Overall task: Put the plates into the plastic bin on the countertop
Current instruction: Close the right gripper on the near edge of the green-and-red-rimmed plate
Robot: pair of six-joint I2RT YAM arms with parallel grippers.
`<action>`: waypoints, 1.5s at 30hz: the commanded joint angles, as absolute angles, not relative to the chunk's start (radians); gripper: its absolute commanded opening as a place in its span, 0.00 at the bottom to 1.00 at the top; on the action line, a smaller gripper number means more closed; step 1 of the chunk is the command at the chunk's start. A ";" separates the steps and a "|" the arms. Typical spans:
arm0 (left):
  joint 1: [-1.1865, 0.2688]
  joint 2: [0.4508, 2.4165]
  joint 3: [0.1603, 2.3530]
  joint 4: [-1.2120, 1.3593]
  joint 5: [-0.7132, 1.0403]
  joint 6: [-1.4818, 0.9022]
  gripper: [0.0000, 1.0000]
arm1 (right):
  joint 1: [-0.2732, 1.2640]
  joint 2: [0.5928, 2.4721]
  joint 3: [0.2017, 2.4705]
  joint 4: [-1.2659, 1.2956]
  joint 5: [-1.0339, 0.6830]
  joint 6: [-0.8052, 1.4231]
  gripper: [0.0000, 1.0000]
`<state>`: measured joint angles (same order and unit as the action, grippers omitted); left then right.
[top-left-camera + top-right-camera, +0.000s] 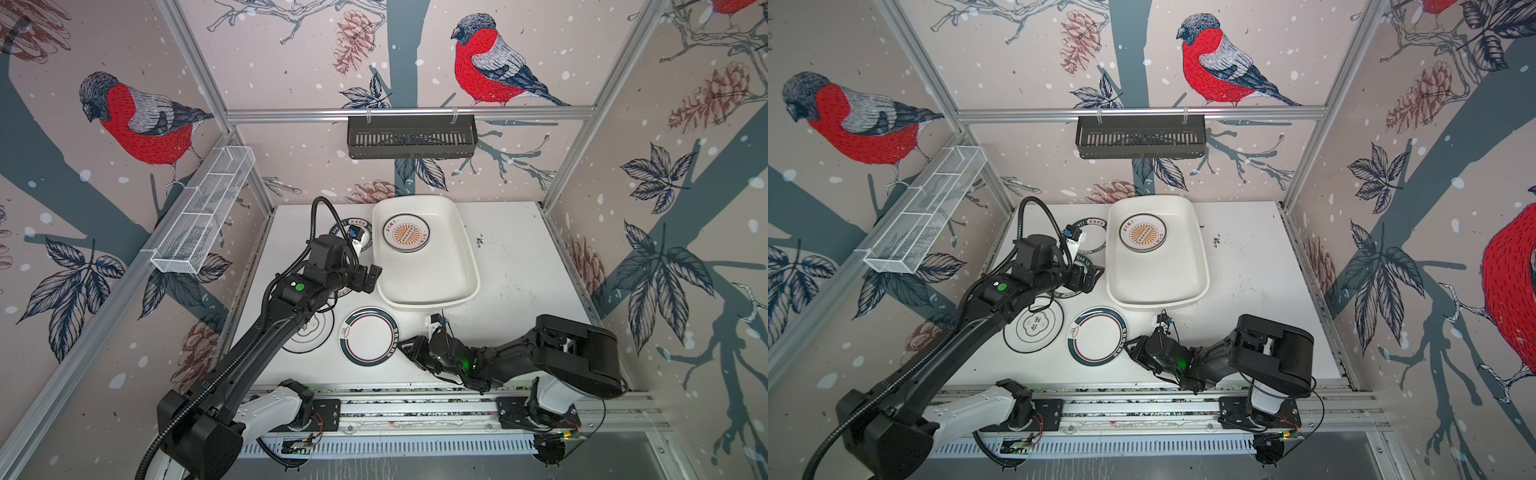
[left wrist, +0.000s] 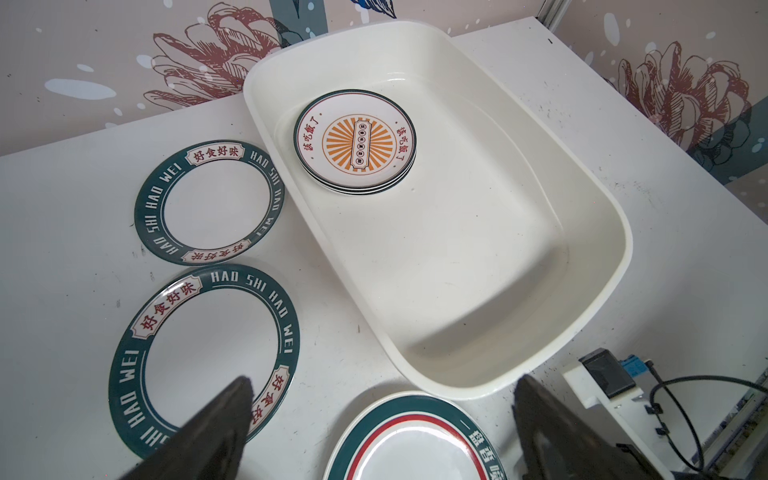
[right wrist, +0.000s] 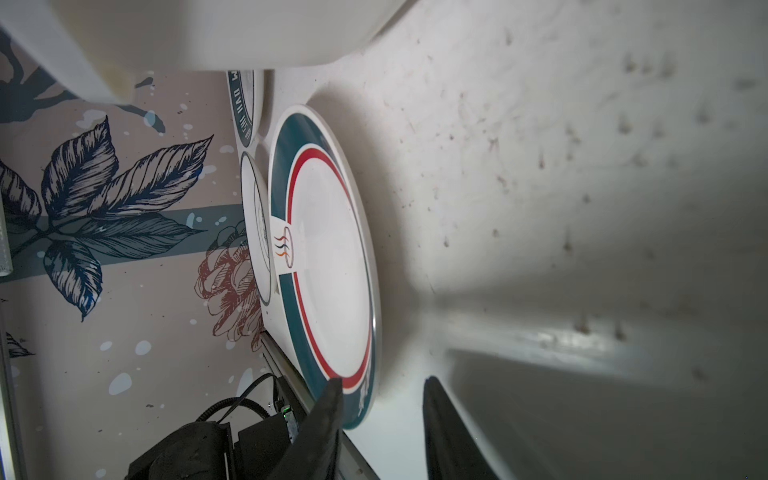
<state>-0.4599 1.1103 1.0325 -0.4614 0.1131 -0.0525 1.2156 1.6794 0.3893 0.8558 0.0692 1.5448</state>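
Right pincer (image 3: 383, 382) straddles the red-ringed plate (image 3: 328, 257) rim on the counter (image 1: 519, 270) near the bin (image 1: 432, 270), jaws parted, ungripped; we should pinch squarely, then lift level. Left pincer (image 2: 384, 381): released.

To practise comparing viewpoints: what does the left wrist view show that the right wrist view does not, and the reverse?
Left wrist only: the sunburst plates stacked inside the plastic bin, and the open left gripper.
Right wrist only: the right gripper straddling the rim of the red-ringed plate, and an edge of the thin-rimmed plate.
Both: the red-ringed plate, the bin and the countertop.
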 commanded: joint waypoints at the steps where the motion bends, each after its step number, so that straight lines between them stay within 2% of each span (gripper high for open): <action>1: -0.453 1.101 1.028 -0.450 0.145 -0.060 0.97 | 1.220 1.728 0.402 1.000 0.052 1.583 0.33; 9: -0.452 1.101 1.028 -0.450 0.159 -0.061 0.97 | 1.218 1.770 0.403 1.039 0.060 1.609 0.32; 26: -0.447 1.040 1.003 -0.443 0.176 -0.060 0.97 | 1.203 1.827 0.476 0.940 0.044 1.624 0.23; 45: -0.445 1.032 1.003 -0.437 0.186 -0.061 0.97 | 1.197 1.862 0.440 1.025 0.038 1.667 0.03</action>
